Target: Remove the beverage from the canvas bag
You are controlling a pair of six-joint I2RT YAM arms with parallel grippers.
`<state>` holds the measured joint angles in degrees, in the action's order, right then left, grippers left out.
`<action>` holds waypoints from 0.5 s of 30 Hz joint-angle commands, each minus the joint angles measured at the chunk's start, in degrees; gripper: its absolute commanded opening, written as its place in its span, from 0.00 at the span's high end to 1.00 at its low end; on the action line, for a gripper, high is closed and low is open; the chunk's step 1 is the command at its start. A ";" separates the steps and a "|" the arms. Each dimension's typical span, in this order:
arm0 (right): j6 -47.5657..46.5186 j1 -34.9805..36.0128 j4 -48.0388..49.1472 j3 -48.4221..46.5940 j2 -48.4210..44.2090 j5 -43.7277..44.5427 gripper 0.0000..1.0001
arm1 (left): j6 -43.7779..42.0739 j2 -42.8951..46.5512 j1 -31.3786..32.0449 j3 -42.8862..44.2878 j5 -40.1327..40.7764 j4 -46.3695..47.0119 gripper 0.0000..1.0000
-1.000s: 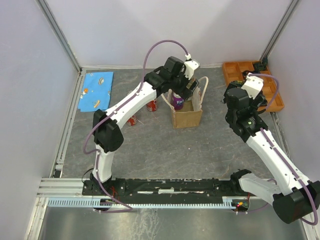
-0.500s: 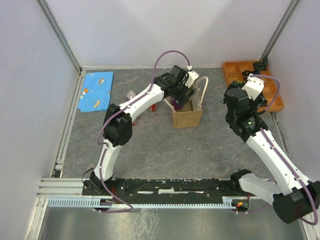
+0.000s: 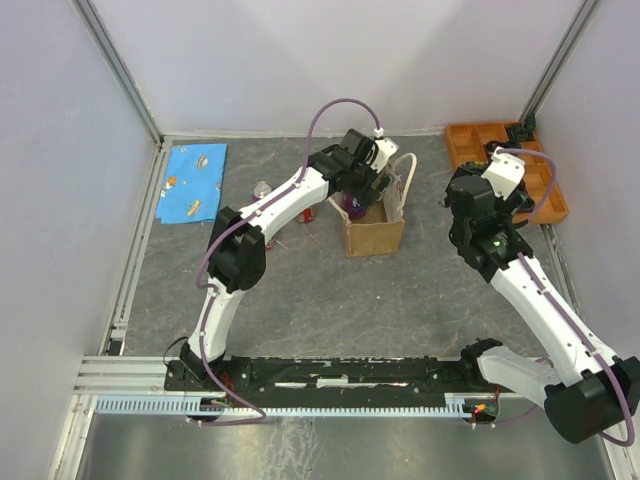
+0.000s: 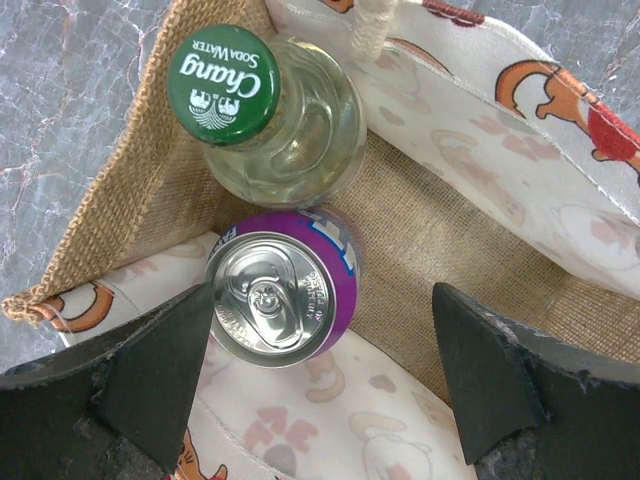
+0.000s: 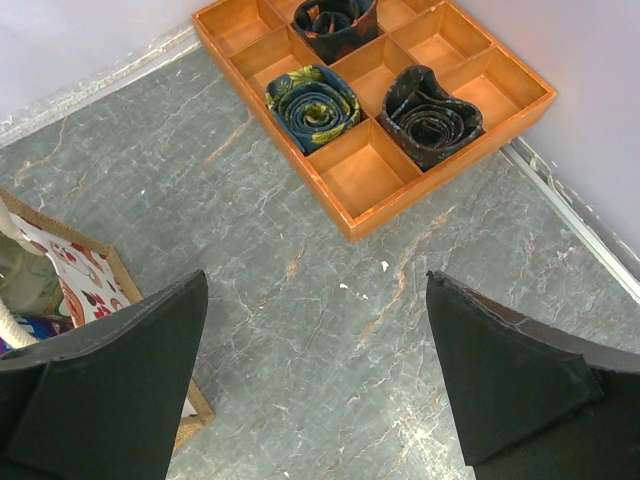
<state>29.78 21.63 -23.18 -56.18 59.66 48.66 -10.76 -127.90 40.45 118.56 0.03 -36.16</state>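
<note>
Overhead from behind, both wrists looking down, sharing canvas bag [image 3: 375,238]

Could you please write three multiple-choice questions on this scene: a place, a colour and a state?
1. Where does the purple aluminium drink can stand?
A. Held up in the air
B. Upright inside the tan-brown canvas bag, beside the clear glass bottle
C. Lying outside the bag
2. What colour is that bottle's round metal cap?
A. Red
B. Green
C. White
3. How do the jaws of the left gripper stand?
A. Shut on the can
B. Shut on nothing
C. Open, the can between them
Answers: 1 B, both stand in the bag; 2 B, green with white lettering; 3 C, one jaw stands clear of the can.
</note>
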 commanded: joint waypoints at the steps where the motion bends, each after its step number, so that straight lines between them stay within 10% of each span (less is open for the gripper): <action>1: 0.21 -0.18 1.18 -1.45 1.22 -0.78 0.02 | 0.04 2.13 -0.87 2.81 2.90 3.42 0.04; 15: 0.67 -0.19 1.09 -1.32 1.57 -1.42 0.03 | -0.59 -0.49 -0.79 3.77 5.65 3.36 0.03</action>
<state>29.98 21.63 -23.18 -56.18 61.98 46.59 -10.79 -127.90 40.21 119.11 4.40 -34.98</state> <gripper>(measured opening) 0.976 0.965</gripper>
